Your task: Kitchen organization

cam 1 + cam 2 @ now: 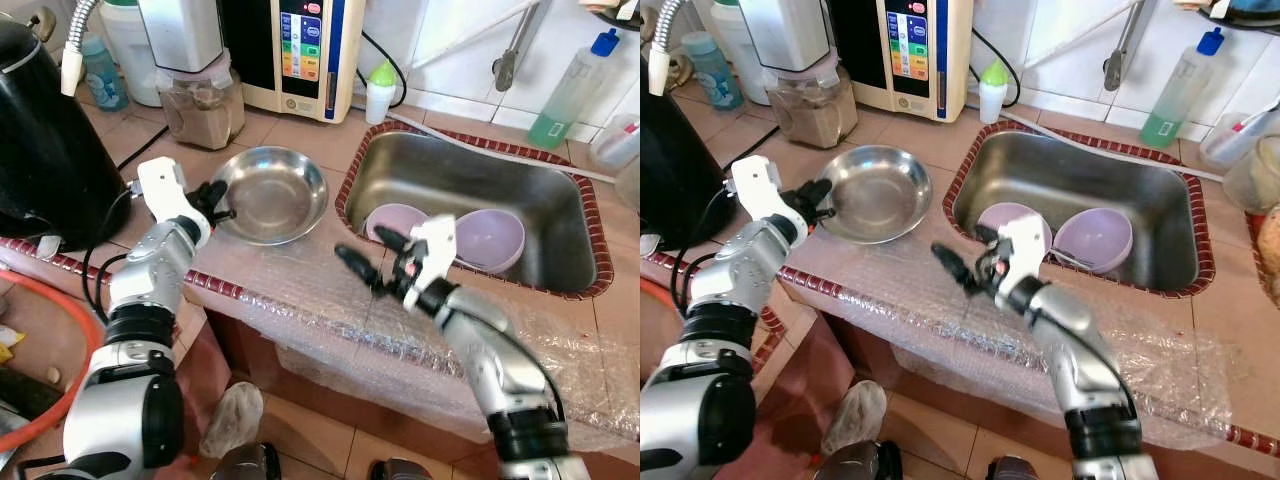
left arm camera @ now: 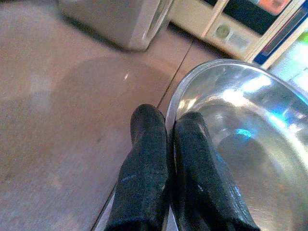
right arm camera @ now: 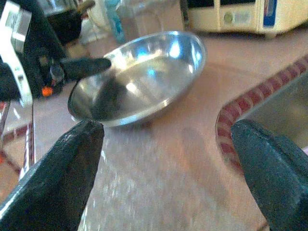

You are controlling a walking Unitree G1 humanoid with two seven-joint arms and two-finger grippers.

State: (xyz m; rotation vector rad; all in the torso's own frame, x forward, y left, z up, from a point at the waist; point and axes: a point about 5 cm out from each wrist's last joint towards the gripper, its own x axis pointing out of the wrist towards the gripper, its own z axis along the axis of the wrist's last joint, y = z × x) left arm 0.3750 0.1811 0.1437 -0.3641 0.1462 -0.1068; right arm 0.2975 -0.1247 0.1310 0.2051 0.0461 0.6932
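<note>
A shiny steel bowl [image 1: 270,192] sits on the tiled counter left of the sink [image 1: 560,215]. My left gripper [image 1: 218,200] is shut on the bowl's left rim [image 2: 169,120], one finger inside and one outside. My right gripper [image 1: 372,256] hovers open above the bubble wrap [image 1: 330,310] at the counter's front edge, right of the bowl and pointing toward it [image 3: 139,77]. Two lilac bowls [image 1: 488,238] lie in the sink.
A black kettle [image 1: 45,130] stands at the far left. A blender jar [image 1: 200,95] and a cream microwave oven [image 1: 295,50] are behind the bowl. A green bottle [image 1: 565,90] stands behind the sink. A small white bottle [image 1: 378,92] is near the sink corner.
</note>
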